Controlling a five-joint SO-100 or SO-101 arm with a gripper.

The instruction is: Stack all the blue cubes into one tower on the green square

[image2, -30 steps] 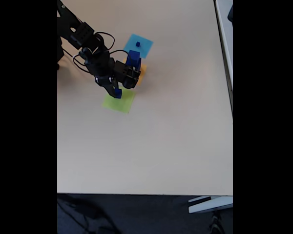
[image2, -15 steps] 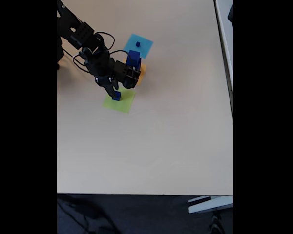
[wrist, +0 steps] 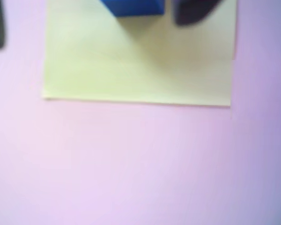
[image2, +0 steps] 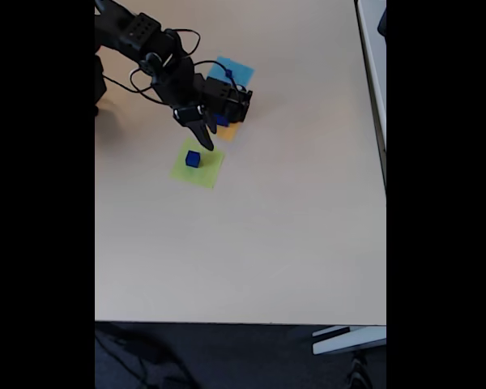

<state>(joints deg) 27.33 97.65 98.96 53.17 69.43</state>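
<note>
In the fixed view the black arm (image2: 146, 49) reaches in from the upper left across the pale table (image2: 292, 243), cables looping off it. Its gripper (image2: 204, 138) hangs above the table with nothing in it, its dark pointed finger aimed down toward the paper below; how wide the jaws stand cannot be told at this size.

Just below that tip, apart from it, a blue cube (image2: 193, 159) sits on the green square (image2: 198, 167), toward the square's upper left part. In the wrist view the same cube (wrist: 133, 7) is cut by the top edge, resting on the green square (wrist: 136, 70), which reads pale yellow-green here, with one dark fingertip (wrist: 192, 11) just to its right, not touching, and another dark shape at the far left edge.

Further right in the fixed view, behind the gripper's body, a bit of a second blue cube (image2: 221, 120) shows on the orange square (image2: 228, 130). Up and right of that lies the light blue square (image2: 231, 71), partly hidden by the arm, with a small dark blue cube (image2: 226, 74) on it.
</note>
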